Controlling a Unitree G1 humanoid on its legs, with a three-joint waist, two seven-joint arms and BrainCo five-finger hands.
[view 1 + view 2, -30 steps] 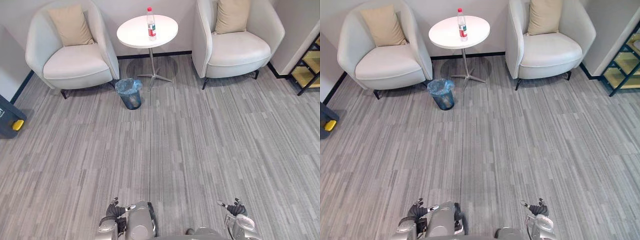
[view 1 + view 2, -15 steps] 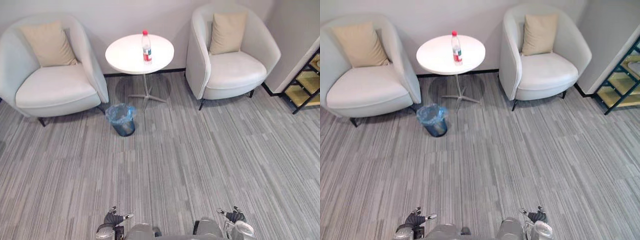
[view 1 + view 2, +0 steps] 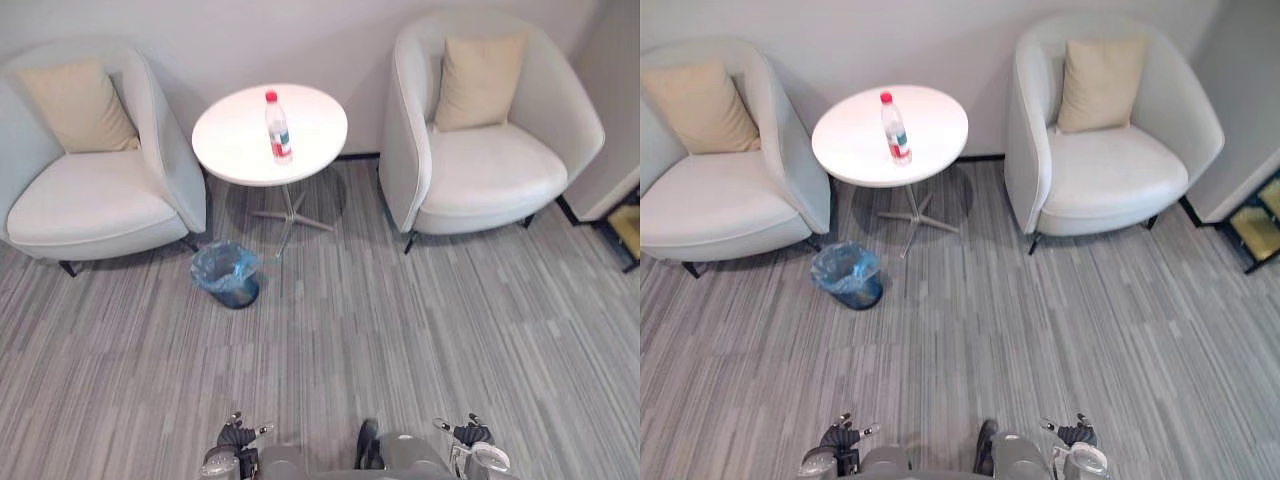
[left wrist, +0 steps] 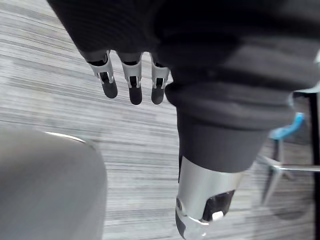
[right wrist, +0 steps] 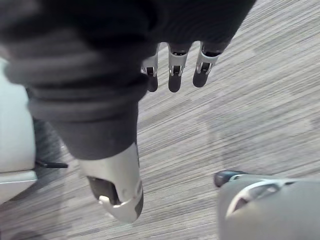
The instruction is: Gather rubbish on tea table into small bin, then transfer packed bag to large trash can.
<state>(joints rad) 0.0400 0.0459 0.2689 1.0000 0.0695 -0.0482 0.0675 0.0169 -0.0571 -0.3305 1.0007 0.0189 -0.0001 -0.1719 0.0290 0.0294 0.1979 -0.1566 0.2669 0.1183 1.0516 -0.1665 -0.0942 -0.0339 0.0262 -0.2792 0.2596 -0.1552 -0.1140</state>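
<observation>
Bottle (image 3: 277,128) upright near middle of round table (image 3: 235,145). Bin (image 3: 226,274) w/ blue bag on floor just beside table foot, near left armchair (image 3: 85,195). L hand (image 3: 236,438) & R hand (image 3: 470,434) low, well apart from table, fingers straight, both empty

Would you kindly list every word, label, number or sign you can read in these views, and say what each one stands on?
The bottle on the round white table: its red and white label carries print too small to read.
No other words, numbers or signs can be made out.
</observation>
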